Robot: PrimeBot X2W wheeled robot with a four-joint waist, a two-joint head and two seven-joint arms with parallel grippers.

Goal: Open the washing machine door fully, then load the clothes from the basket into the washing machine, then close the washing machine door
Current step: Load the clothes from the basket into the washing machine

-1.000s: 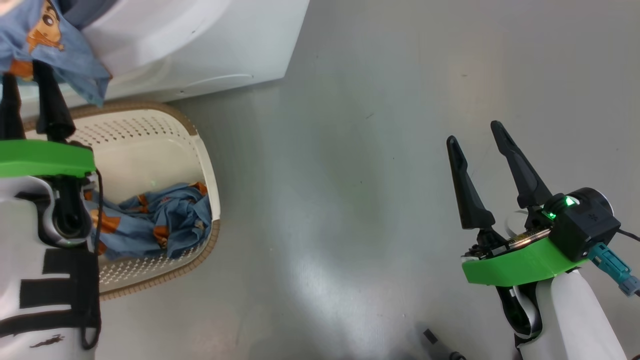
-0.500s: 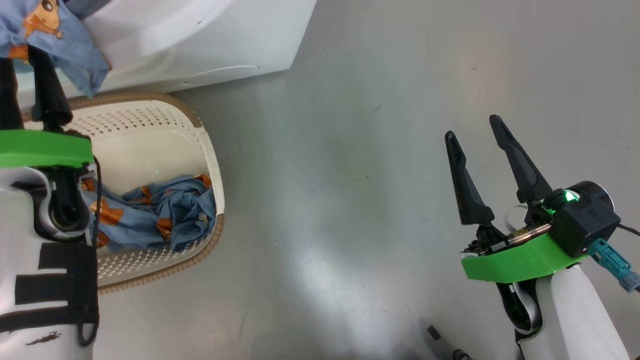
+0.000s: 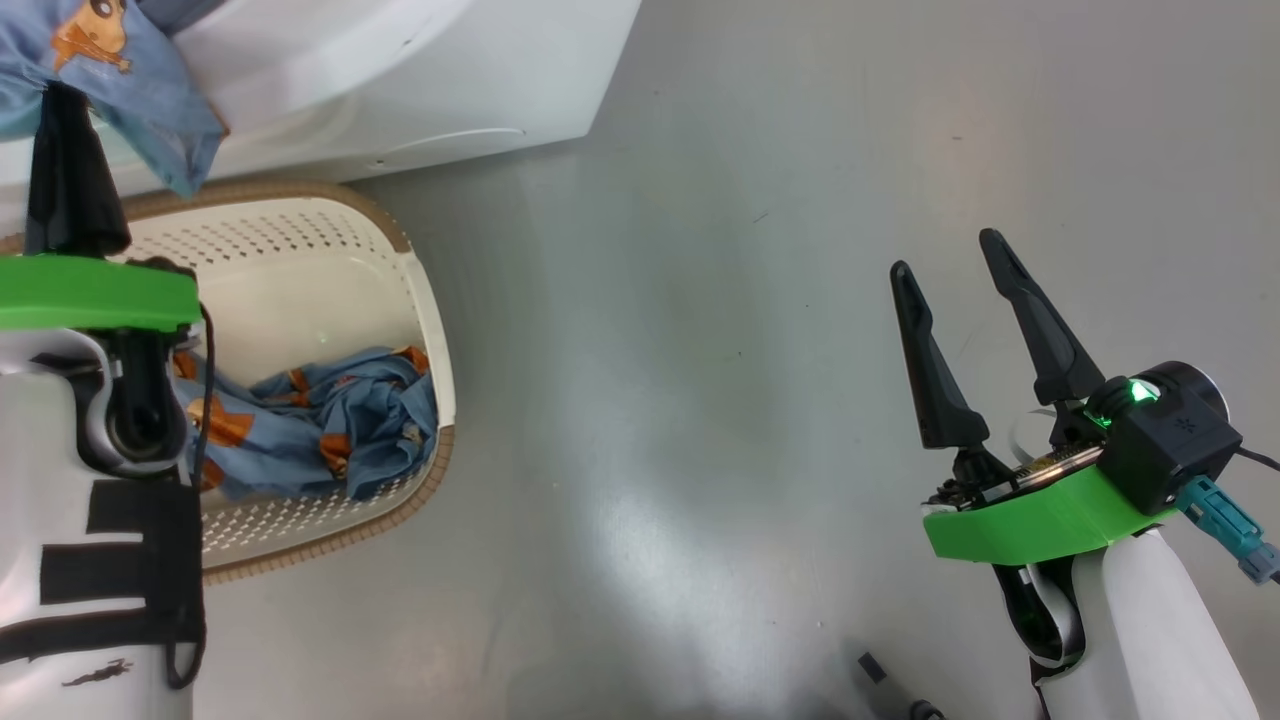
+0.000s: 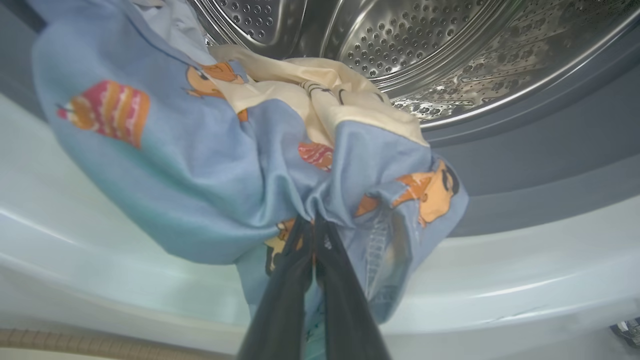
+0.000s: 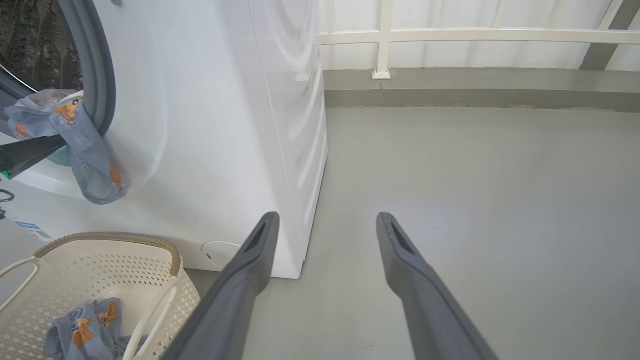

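One of the light blue bear-print clothes (image 4: 200, 165) hangs over the lower lip of the washing machine (image 3: 400, 80) opening, below the steel drum (image 4: 400, 50). My left gripper (image 4: 313, 222) is shut, and the fabric bunches at its tips. The head view shows the same garment (image 3: 130, 90) over the left gripper (image 3: 62, 100). More clothes (image 3: 330, 430) lie in the cream basket (image 3: 430, 330) on the floor by the machine. My right gripper (image 3: 945, 255) hangs open and empty over bare floor to the right. The washing machine door is out of view.
The right wrist view has the machine's white side (image 5: 225, 125), the basket (image 5: 115, 236) at its foot and open grey floor (image 5: 475, 200) running to a white railing (image 5: 475, 36) at the back.
My left gripper's fingers have closed together under the hanging garment. The head view has shifted slightly. The right arm stays still.
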